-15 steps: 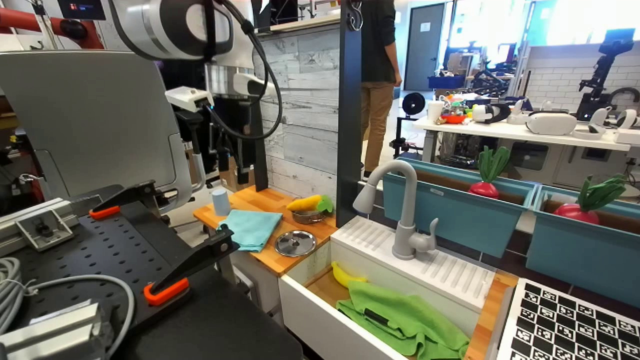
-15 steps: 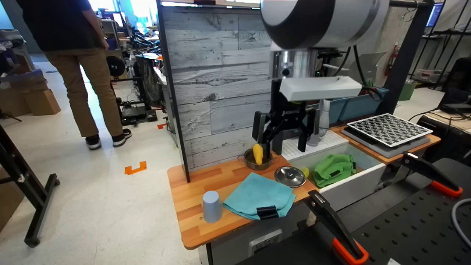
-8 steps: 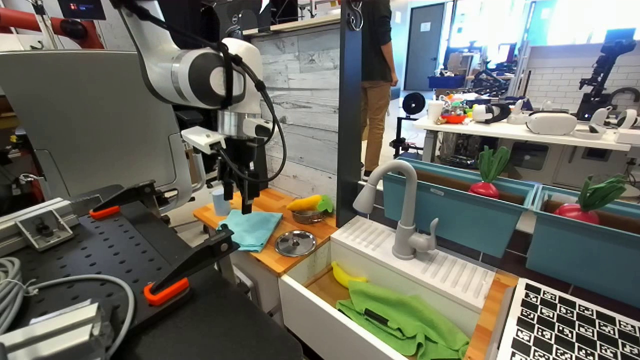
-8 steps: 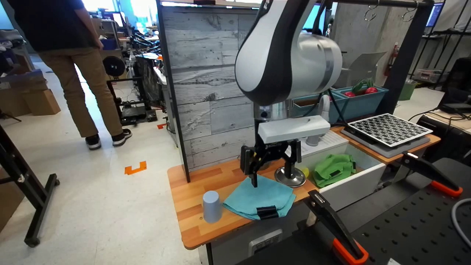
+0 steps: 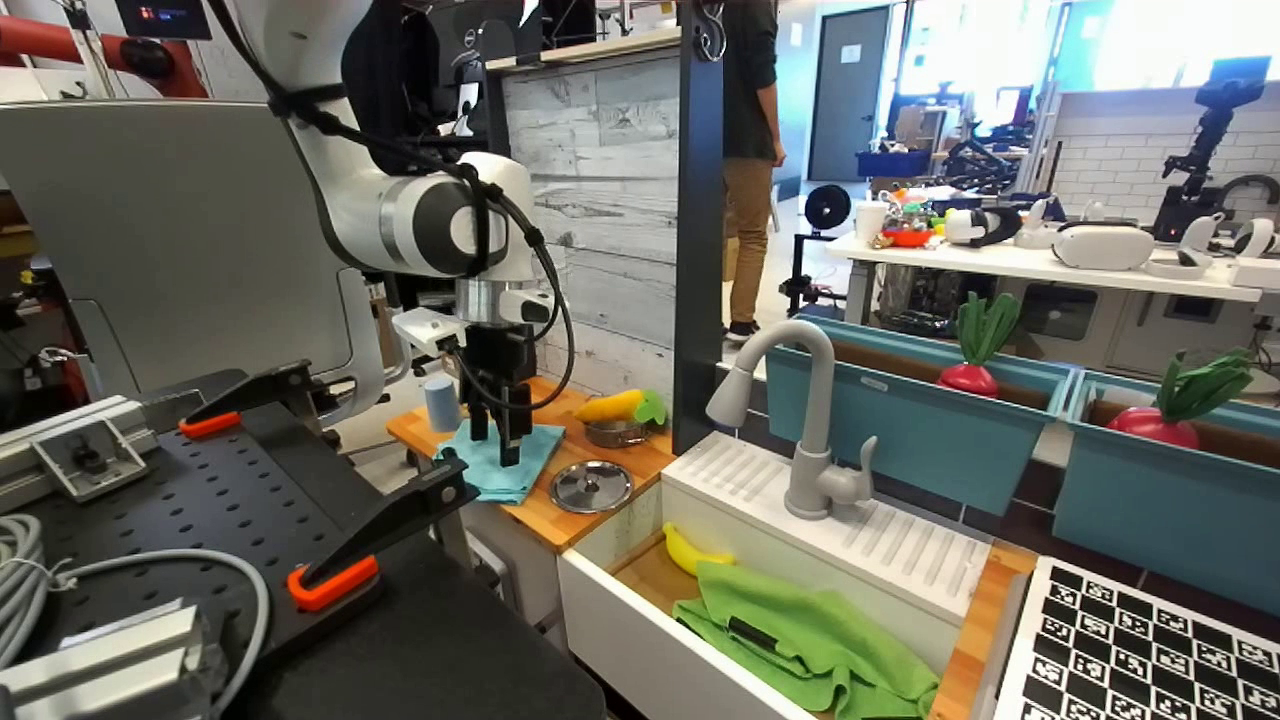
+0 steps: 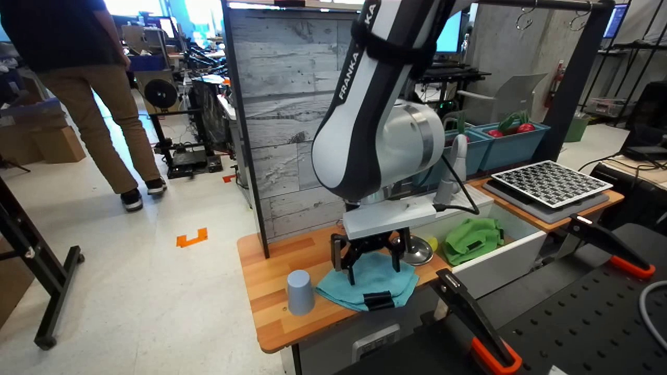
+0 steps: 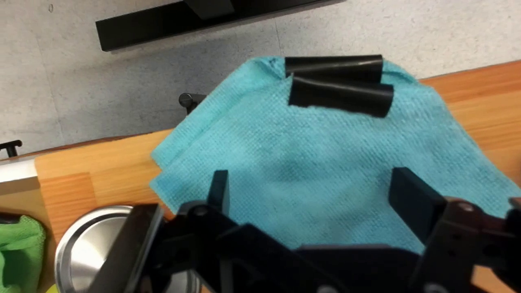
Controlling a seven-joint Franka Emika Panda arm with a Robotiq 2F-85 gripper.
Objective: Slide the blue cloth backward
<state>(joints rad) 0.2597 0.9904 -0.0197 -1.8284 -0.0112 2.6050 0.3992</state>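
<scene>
The blue cloth (image 6: 338,287) lies folded and slightly rumpled on the wooden counter (image 6: 281,317), with black tape on its outer edge. It also shows in an exterior view (image 5: 500,487), partly behind the gripper, and fills most of the wrist view (image 7: 325,138). My gripper (image 6: 374,276) points down over the cloth in both exterior views. In the wrist view the gripper (image 7: 310,179) is open, with its fingers spread wide and cloth showing in the gap. The fingertips are at or just above the cloth; I cannot tell whether they touch it.
A light blue cup (image 6: 300,292) stands beside the cloth. A metal lid (image 5: 591,487) lies on the sink side. A pot (image 5: 615,432) with a yellow toy vegetable (image 5: 608,408) sits by the wood-plank wall (image 5: 610,220). The sink holds a green cloth (image 5: 800,630) and a banana (image 5: 692,550).
My arm has come down from high above the counter to the blue cloth, moving away from the wall. The gripper stays open. The cloth looks unmoved. A person in the background has shifted.
</scene>
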